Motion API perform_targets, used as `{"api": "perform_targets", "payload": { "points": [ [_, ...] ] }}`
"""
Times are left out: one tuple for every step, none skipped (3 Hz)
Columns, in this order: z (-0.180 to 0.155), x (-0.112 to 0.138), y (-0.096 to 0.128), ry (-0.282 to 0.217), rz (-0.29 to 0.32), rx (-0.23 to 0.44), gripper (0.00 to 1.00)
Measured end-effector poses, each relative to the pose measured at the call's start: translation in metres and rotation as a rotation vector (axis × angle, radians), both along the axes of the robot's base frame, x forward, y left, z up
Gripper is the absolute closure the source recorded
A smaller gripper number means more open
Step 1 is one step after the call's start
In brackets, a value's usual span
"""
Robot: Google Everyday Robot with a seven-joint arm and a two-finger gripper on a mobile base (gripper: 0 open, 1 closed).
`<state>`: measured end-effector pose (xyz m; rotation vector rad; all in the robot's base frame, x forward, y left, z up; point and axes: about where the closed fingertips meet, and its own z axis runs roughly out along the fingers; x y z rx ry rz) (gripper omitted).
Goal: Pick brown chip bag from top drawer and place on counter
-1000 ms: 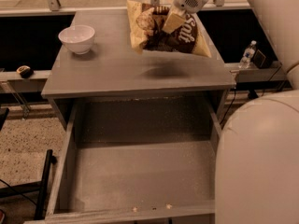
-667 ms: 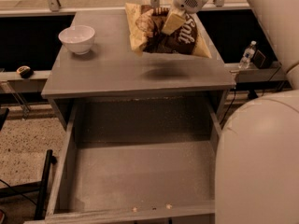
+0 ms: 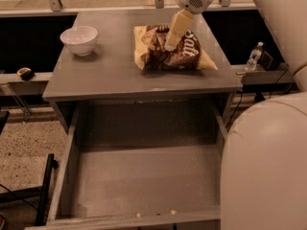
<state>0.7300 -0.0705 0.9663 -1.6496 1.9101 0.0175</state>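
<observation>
Down came the brown chip bag [image 3: 188, 56] since the earlier frame: it had hung above the counter [image 3: 110, 73] with its shadow beneath it, and it now lay flat on the grey top, on the right half and towards the back. Its white "Salt" lettering faced up, and the cream-yellow edges showed at its left and right ends. The gripper [image 3: 169, 44] had stayed at about the same height and pointed steeply downward from the wrist at the top of the view, its pale tip over the upper left part of the bag (the claw had loosened).

On the counter's left rear corner sat a white bowl [image 3: 79, 39], upright and well apart from the bag, in the same spot as before.

Below the counter's front edge the top drawer [image 3: 144, 176] stood pulled fully out, its grey floor and side walls in plain view, with a few pale specks [image 3: 139, 215] near the front lip.

To the right of the cabinet, on a lower ledge, a small water bottle [image 3: 254, 55] stood upright. A small dark round object [image 3: 24, 73] lay on the ledge to the left. The robot's cream body [image 3: 268, 171] filled the lower right of the view, overlapping the drawer's right side.
</observation>
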Motion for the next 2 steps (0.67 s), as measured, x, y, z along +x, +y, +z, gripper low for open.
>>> {"api": "perform_targets", "payload": {
  "points": [
    [0.0159,-0.0116,-0.0483,-0.059,-0.076,-0.049,0.0],
    [0.0139,-0.0128,-0.0483,-0.057,-0.076,-0.053,0.0]
  ]
}}
